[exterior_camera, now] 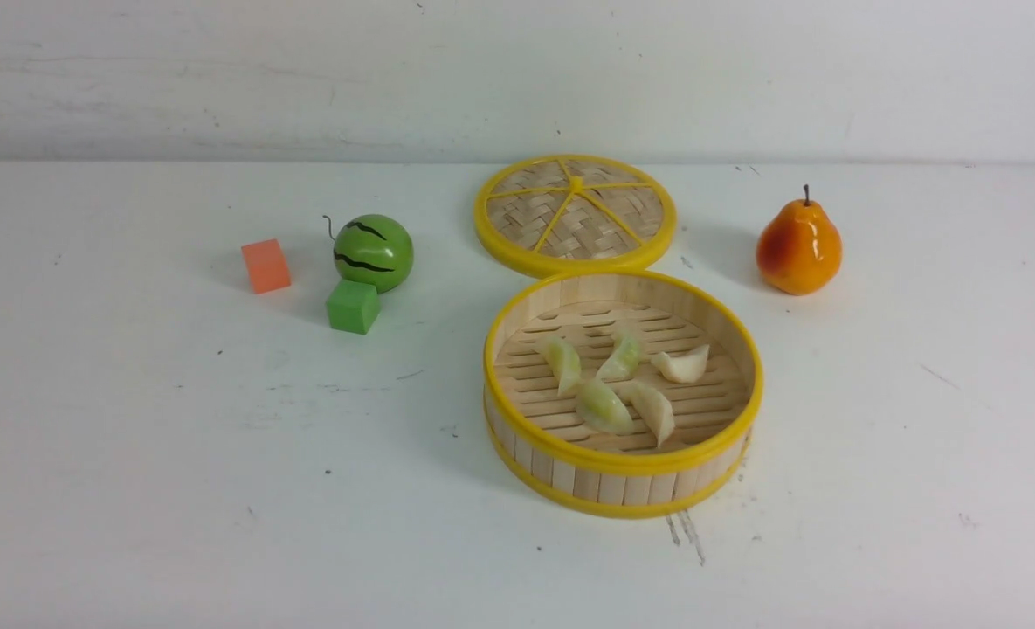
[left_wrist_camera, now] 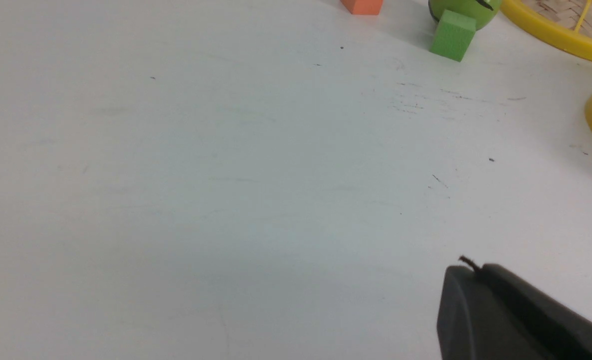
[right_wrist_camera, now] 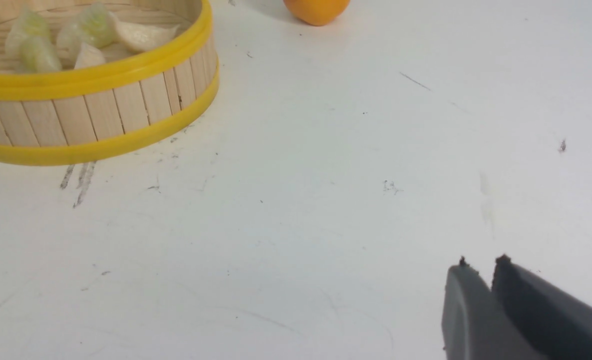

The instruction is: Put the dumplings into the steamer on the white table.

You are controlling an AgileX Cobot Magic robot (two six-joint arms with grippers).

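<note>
All five dumplings lie inside the steamer on the tabletop. My left gripper, cut off at the frame edge, is closed and empty; my right gripper shows a narrow gap, holding nothing

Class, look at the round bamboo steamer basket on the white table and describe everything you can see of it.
The steamer is a round, shallow basket that looks like bamboo: an upright wall of pale wood strips, bound by yellow rims at top and bottom, over a slatted floor. It stands level and open on the white table, its woven lid lying flat just behind it. Five dumplings lie inside on the slats, close together. No gripper touches it.
</note>
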